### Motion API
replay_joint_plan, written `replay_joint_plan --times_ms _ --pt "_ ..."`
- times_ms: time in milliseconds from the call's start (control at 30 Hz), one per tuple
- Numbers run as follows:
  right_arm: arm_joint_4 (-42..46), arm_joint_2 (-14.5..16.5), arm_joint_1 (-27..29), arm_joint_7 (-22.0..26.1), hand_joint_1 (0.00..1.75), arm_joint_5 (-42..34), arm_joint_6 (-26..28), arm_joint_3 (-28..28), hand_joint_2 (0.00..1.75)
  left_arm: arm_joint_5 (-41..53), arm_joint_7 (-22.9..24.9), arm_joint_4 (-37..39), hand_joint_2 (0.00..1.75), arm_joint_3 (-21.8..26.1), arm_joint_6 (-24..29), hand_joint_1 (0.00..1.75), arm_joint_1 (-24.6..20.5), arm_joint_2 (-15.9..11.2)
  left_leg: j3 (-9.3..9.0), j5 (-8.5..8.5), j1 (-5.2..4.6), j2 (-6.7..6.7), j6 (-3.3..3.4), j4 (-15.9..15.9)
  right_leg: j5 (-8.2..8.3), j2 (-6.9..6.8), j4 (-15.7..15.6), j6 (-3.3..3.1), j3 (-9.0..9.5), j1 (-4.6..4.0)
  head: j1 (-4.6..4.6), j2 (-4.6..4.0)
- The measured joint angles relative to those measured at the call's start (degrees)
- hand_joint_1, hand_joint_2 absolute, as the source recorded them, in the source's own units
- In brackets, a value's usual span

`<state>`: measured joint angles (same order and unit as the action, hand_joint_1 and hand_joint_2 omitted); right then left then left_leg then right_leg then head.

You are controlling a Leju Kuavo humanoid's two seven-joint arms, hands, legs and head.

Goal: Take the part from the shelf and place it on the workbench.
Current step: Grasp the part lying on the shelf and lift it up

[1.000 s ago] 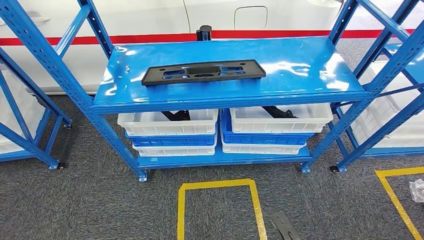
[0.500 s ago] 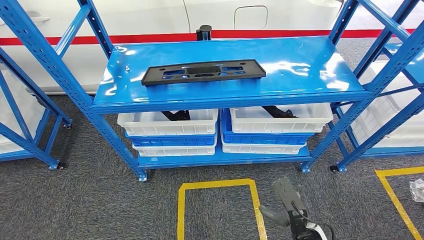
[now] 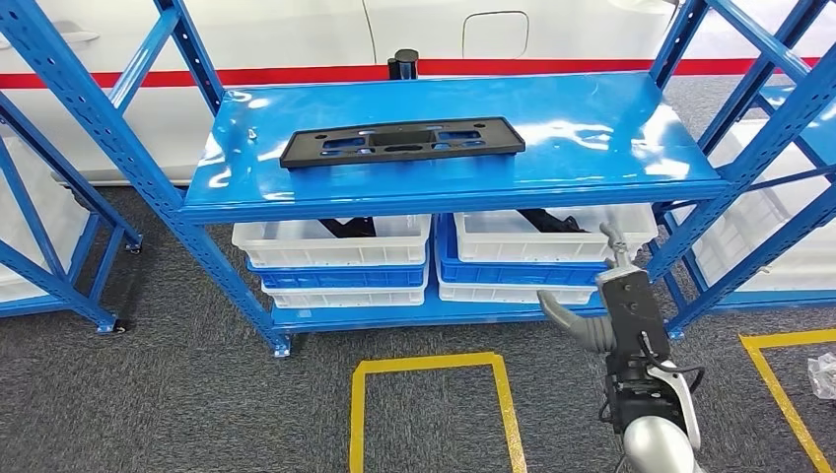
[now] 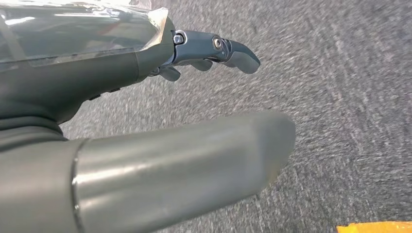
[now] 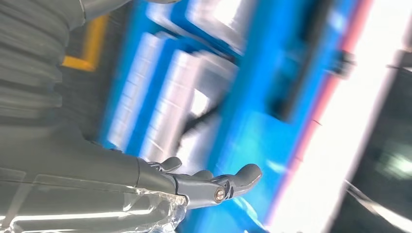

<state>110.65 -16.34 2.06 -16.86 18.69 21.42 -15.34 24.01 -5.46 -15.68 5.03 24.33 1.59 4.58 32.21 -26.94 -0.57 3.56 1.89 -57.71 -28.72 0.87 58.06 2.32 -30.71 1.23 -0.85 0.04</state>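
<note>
A long black flat plastic part (image 3: pixel 401 141) with cut-outs lies on the top board of the blue shelf (image 3: pixel 611 128), left of its middle. My right hand (image 3: pixel 613 301) is raised in front of the lower right bins, below the top board and to the right of the part. Its fingers are stretched out, thumb apart, holding nothing. The right wrist view is blurred; my right hand (image 5: pixel 194 182) has its fingers spread toward the blue shelf (image 5: pixel 262 97). My left hand (image 4: pixel 160 97) hangs over grey carpet with its fingers apart and empty.
White and blue bins (image 3: pixel 335 258) are stacked on the lower board, dark parts inside. More blue racks (image 3: pixel 59 197) stand at both sides. Yellow tape (image 3: pixel 429 367) marks squares on the grey carpet. A white vehicle (image 3: pixel 414 30) with a red stripe stands behind the shelf.
My right arm has risen from the bottom edge of the head view up to the level of the lower bins. The part and the shelf have not moved.
</note>
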Motion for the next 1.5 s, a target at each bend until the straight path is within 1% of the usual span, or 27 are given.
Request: replay_joint_plan --times_ms 167,400,533,800,867,933,1100,1300,1367,1400,1433,1467,1500 --pt "4.12 -0.71 1.17 7.19 0.0 2.02 5.28 1.87 1.75 2.06 -0.84 0.79 0.0 0.02 1.83 0.0 -1.05 0.42 0.02 0.0 -0.01 -0.03 0.0 -0.01 0.01 0.01 0.0 0.01 0.0 0.03 0.0 0.0" --pt "7.69 -0.56 4.58 19.66 0.0 3.87 11.17 6.02 1.75 4.6 -1.54 1.7 0.0 0.02 4.18 0.0 -2.27 0.96 0.03 -0.01 -0.01 -0.04 0.01 -0.01 0.01 0.02 0.0 0.0 -0.01 0.03 0.0 0.0" --pt "7.42 0.34 6.73 26.64 0.0 3.98 13.36 9.19 1.75 5.35 -2.07 2.03 0.0 0.05 5.47 0.0 -2.7 1.27 0.04 -0.01 -0.01 -0.05 0.01 0.0 0.0 0.03 0.0 0.0 0.0 0.03 0.0 0.0" --pt "5.25 3.16 9.63 40.51 0.0 1.24 15.4 15.29 1.75 4.92 -3.86 2.15 0.0 1.29 7.79 0.0 -2.96 1.71 0.04 -0.01 -0.01 -0.04 0.01 0.0 0.0 0.02 0.0 0.0 0.0 0.03 0.0 0.0" --pt "5.1 3.74 10.63 43.32 0.0 0.99 15.9 16.51 1.75 4.54 -4.06 2.23 0.0 1.62 8.24 0.0 -3.18 1.75 0.04 -0.01 -0.01 -0.04 0.01 0.0 0.0 0.02 0.0 0.0 0.0 0.03 0.0 0.0" --pt "5.03 4.22 11.5 44.88 0.0 0.96 16.23 17.35 1.75 4.17 -4.08 2.36 0.0 1.93 8.42 0.0 -3.43 1.76 0.05 -0.02 -0.02 -0.04 0.01 -0.01 0.01 0.02 -0.01 0.01 0.0 0.04 0.0 0.0" --pt "4.77 5.22 12.43 45.48 0.0 1.23 16.37 18.18 1.75 4.02 -3.82 2.51 0.0 2.46 8.43 0.0 -3.81 1.8 0.07 -0.07 -0.15 -0.04 0.05 -0.09 0.01 0.02 -0.03 0.01 0.01 0.15 0.0 0.0" --pt "4.54 6.26 12.38 45.51 0.0 1.79 16.37 18.25 1.75 3.95 -3.28 2.63 0.0 2.71 8.49 0.0 -4.03 1.8 0.25 -0.41 -0.34 -0.06 0.62 -0.52 0.01 0.02 -0.06 0.12 0.04 0.36 0.0 0.0" --pt "4.53 6.52 12.25 45.43 0.0 2.02 16.35 18.25 1.75 3.93 -3.18 2.69 0.0 2.73 8.58 0.0 -4.11 1.8 0.38 -0.52 -0.46 -0.09 1.0 -0.53 0.11 0.02 -0.26 0.37 0.08 0.48 -0.01 0.0" --pt "4.51 6.64 12.16 45.36 0.0 2.14 16.32 18.26 1.75 3.9 -3.15 2.73 0.0 2.74 8.63 0.0 -4.16 1.81 0.43 -0.58 -0.5 -0.09 1.34 -0.27 0.48 0.03 -0.11 0.76 0.14 0.48 0.01 0.0" --pt "4.49 6.73 12.05 45.3 0.0 2.25 16.3 18.29 1.75 3.88 -3.11 2.78 0.0 2.75 8.68 0.0 -4.21 1.84 0.07 -0.55 -0.43 -0.05 1.75 0.16 0.78 0.03 0.1 1.18 0.16 0.38 0.01 0.0" --pt "4.43 6.82 11.89 45.23 0.0 2.35 16.26 18.34 1.75 3.86 -3.05 2.83 0.0 2.77 8.74 0.0 -4.24 1.9 -0.39 -0.56 -0.3 -0.05 2.16 0.69 0.81 -0.03 0.63 1.41 0.15 0.31 0.04 0.0" --pt "4.37 6.91 11.67 45.2 0.0 2.46 16.21 18.43 1.75 3.85 -2.97 2.87 0.0 2.79 8.79 0.0 -4.28 1.97 -0.9 -0.57 -0.15 -0.06 2.52 1.12 0.41 -0.09 1.98 1.42 -0.26 0.18 0.07 0.0"
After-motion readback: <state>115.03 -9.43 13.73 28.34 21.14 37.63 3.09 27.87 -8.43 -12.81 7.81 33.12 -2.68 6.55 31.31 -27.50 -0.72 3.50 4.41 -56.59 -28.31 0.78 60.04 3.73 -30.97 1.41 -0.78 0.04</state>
